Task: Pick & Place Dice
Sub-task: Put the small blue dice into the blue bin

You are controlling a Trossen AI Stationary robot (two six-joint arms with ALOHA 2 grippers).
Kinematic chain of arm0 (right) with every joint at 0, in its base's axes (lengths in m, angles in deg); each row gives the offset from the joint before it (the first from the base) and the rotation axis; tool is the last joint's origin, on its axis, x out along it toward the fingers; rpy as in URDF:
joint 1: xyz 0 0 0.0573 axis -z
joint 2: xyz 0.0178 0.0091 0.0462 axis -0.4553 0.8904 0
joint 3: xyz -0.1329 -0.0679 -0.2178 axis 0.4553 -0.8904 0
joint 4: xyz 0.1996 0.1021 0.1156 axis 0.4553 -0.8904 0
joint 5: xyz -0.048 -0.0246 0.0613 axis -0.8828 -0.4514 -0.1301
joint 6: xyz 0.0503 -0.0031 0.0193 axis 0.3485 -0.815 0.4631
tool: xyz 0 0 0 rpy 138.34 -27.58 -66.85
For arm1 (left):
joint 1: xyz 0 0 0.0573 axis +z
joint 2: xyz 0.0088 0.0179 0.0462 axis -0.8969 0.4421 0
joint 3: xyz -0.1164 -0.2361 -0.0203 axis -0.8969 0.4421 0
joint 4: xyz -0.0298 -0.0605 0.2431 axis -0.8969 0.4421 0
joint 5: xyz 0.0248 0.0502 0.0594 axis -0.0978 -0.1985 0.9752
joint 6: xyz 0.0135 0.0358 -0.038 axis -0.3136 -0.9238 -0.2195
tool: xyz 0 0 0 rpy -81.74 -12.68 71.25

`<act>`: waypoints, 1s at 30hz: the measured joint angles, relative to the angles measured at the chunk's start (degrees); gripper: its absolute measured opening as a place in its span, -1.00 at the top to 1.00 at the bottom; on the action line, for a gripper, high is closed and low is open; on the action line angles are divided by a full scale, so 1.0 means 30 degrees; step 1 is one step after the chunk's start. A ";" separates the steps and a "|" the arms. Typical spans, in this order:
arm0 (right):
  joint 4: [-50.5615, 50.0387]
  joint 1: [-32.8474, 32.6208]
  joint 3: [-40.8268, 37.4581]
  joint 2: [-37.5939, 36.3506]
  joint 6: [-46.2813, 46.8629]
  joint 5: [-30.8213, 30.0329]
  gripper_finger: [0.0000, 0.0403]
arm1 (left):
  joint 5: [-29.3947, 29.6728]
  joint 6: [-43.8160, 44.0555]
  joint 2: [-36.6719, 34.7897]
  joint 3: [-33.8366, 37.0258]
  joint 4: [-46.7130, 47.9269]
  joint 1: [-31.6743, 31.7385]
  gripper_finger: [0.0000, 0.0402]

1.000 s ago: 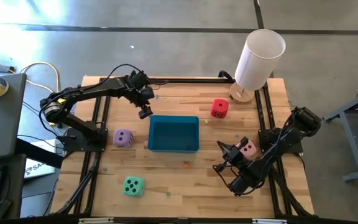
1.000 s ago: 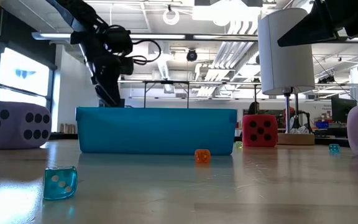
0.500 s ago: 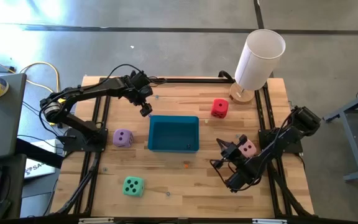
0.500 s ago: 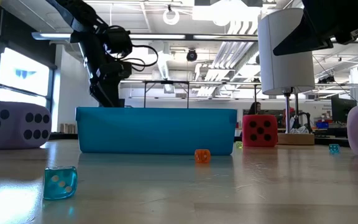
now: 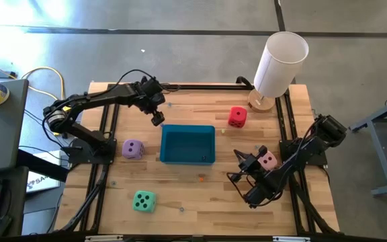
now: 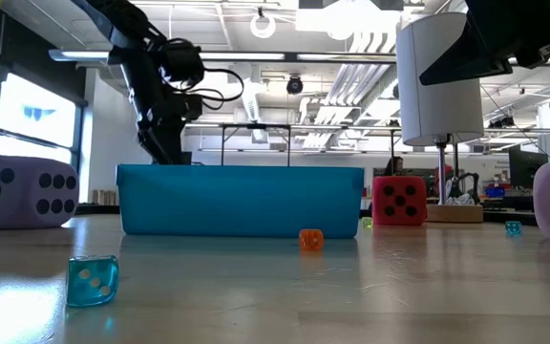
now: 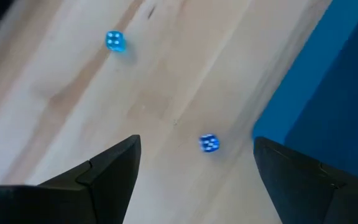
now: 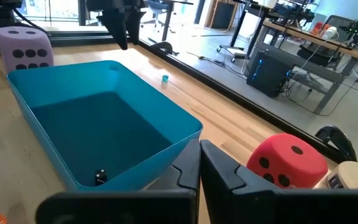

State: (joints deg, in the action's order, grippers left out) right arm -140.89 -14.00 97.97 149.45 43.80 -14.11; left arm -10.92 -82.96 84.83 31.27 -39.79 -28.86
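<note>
Dice mostly loose on the table, none in a grip. From the left: lilac die [image 5: 133, 149] beside the left arm's base, mint green die [image 5: 144, 201] near the front edge, both untouched. Left gripper [image 5: 157, 119] hangs by the far left corner of the teal tray [image 5: 187, 128], fingers wide apart, holding nothing; its wrist view shows a tiny blue die [image 7: 209, 143] on the wood just beside the tray wall, another small blue one [image 7: 114, 41] farther off. Tray looks nearly bare, one small dark die [image 8: 100, 177] inside. Red die [image 5: 237, 117] sits right of the tray, near the white cylinder [image 5: 279, 62]. Right gripper [image 5: 237, 158] is pinched fully closed and empty, hovering near the pink die [image 5: 268, 160]. Step looks like reach/approach, no pick made yet. Next move probably: left gripper drops over whichever die it's after, then closes.
</note>
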 joint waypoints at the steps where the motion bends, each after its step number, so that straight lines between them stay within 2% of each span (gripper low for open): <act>1: -0.0002 0.0000 0.0000 0.0000 0.0000 0.0000 0.99 | 0.0362 -0.0546 0.0000 0.0000 0.0000 -0.0139 -0.51; 8: 0.0006 0.0000 0.0000 0.0000 0.0000 0.0000 0.99 | 0.0901 -0.3834 0.0000 0.0000 0.0169 -0.1200 -0.51; 13: 0.0066 0.0000 0.0000 0.0000 0.0000 0.0000 0.99 | 0.0896 -0.5068 0.0000 0.0007 0.0386 -0.1727 -0.51; 21: 0.0073 0.0000 0.0000 0.0000 0.0000 0.0049 0.99 | 0.0839 -0.7546 0.0000 0.0015 0.2496 -0.1866 -0.51; 26: 0.0141 0.0000 0.0000 0.0000 -0.0001 0.0109 0.99 | 0.0817 -0.8024 0.0000 0.0741 0.2410 -0.1866 -0.51; 30: 0.0224 -0.0022 0.0000 0.0000 0.0000 0.0124 0.99 | 0.0821 -0.8917 0.0000 0.1850 0.1055 -0.1866 -0.51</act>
State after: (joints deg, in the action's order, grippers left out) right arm -140.21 -14.06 97.97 149.45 43.80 -13.74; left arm -8.46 -109.71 84.83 36.82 -36.63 -34.46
